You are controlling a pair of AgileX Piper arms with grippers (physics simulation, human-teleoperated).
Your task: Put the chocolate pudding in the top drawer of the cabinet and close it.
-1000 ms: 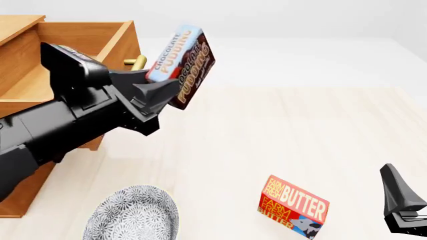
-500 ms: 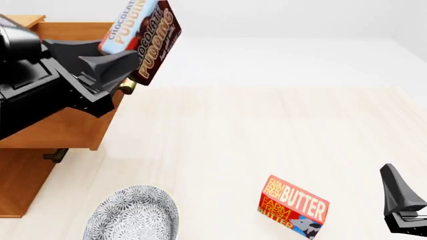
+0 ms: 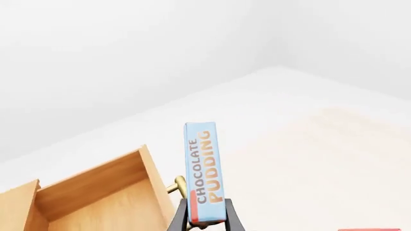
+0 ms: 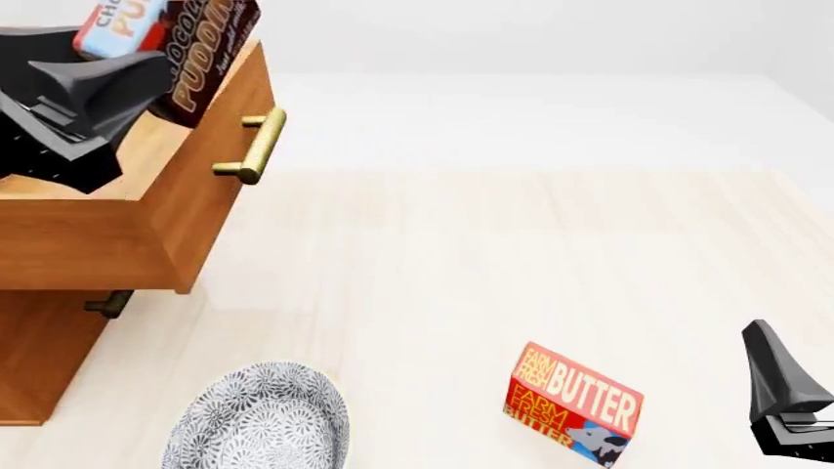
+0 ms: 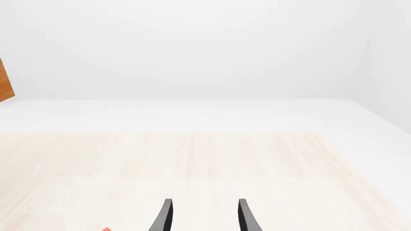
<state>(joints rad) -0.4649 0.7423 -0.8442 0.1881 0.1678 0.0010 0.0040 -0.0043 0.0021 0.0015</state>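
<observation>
Along the counter's (image 4: 521, 244) left edge stands the orange-brown wooden cabinet (image 4: 46, 362), the largest thing in view, its top drawer (image 4: 183, 215) pulled out toward the counter's middle with the brass bar handle (image 4: 252, 147) on its front; the lower drawer's handle (image 4: 109, 304) peeks out beneath it. The pale wood-grain counter runs back to a white band at its far edge. Above the open drawer's front wall, the black left pincer (image 4: 117, 68) is clenched on the chocolate pudding (image 4: 195, 44), a thin flat dark brown box with light blue and red print, held up in the air and tilted, its top cut off by the frame. From the left wrist camera the box (image 3: 204, 173) stands edge-on between the fingers, seemingly just outside the drawer's front, though depth is hard to judge. Near the counter's near edge sits a grey patterned ceramic bowl (image 4: 261, 418) toward the left, and a red "BUTTER" box (image 4: 573, 403) right of centre. At the near right corner the right pincer (image 5: 203, 216) hangs released, fingers apart.
</observation>
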